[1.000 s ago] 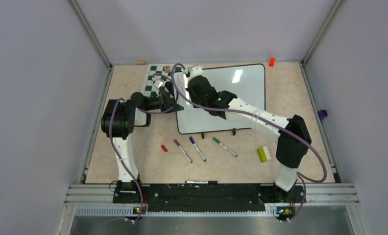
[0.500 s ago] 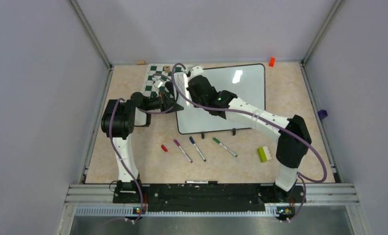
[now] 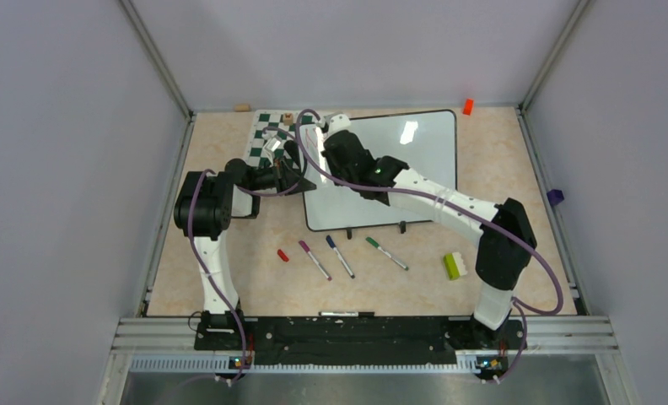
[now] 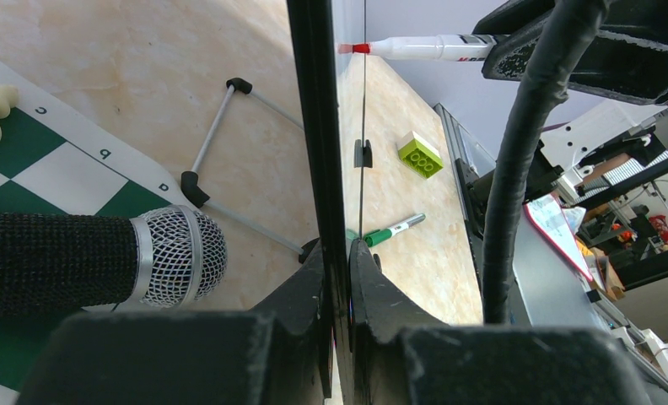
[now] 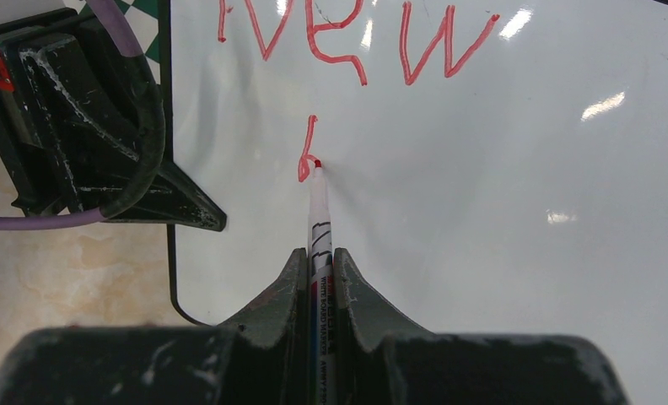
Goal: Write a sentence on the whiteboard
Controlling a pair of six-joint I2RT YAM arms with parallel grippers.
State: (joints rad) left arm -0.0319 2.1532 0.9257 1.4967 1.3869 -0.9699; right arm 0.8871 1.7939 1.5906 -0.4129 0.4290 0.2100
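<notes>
**A:** Has anything shifted since a second ago?

**B:** Nothing I can make out from above. Both arms and the whiteboard (image 3: 415, 169) sit where they were, and the loose pens have not budged.

**A:** Start at the left, then.

**B:** Farthest left is the chessboard mat (image 3: 267, 135), at the far side of the table (image 3: 229, 278). A microphone (image 4: 175, 253) lies on it, just beside the left gripper (image 4: 335, 253). That gripper's jaws are pressed together on the whiteboard's black left edge, pinching the frame between them.

**A:** And the board itself?

**B:** It is at the far middle of the table, just right of the mat, with its two small black feet toward the arms. The wrist view sees it edge-on, with a thin wire stand behind it.

**A:** What about the writing?

**B:** The sentence (image 5: 356, 34) is in red. "New" is on the top line, and a single "b" sits below it near the left edge.

**A:** And the right side?

**B:** The right gripper (image 5: 318, 257) is over the board's upper left part, clamped on a red marker (image 5: 318, 211). The marker's tip touches the board at the bowl of the "b".

**A:** What is on the near table?

**B:** From left to right there is a red cap (image 3: 282, 255), a purple pen (image 3: 315, 260), a blue pen (image 3: 340, 256), a green pen (image 3: 386, 253), then a green-and-white block (image 3: 455, 266). All of them lie apart from the board.
</notes>
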